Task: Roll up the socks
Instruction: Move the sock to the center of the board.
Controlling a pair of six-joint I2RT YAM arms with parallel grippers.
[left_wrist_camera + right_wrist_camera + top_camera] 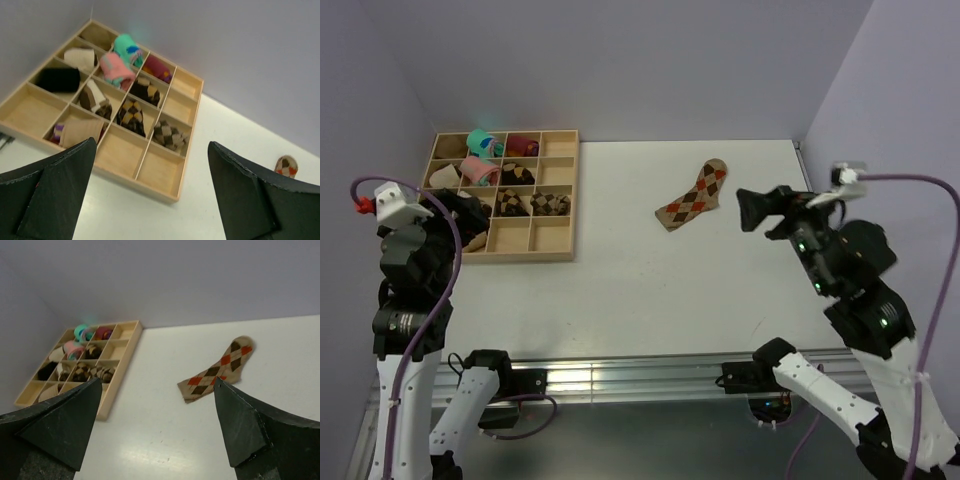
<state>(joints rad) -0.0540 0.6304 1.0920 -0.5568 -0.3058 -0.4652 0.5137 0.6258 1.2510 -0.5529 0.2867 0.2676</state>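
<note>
Wide white worktop (650,280) in front of us, and both arms sit folded up at its near corners. The right arm rises from the near right, bent at the elbow, wrist turned to the left; its end effector (752,208) hangs above the worktop with the jaws spread wide and nothing between them. The right wrist view confirms it: the end effector (156,390) is gaping, with bare worktop between the two dark fingers (65,425). Over on the left, the arm is hunched at the near left and its end effector (470,215) hovers over the near left part of the wooden tray (520,257). Its jaws are equally wide and it grips nothing, touches nothing. The tray (145,187) sits at the far left, divided into compartments, several holding rolls. The sock (695,195) lies flat and unrolled on the far right part of the worktop, well apart from the tray, left of the right end effector and clear of it. It is tan with dark brown and orange-red diamonds (217,371), toe to the far side, cuff nearer. Among the larger rolls: the pink roll (116,70) and teal roll (126,47) in the tray's far compartments.
</note>
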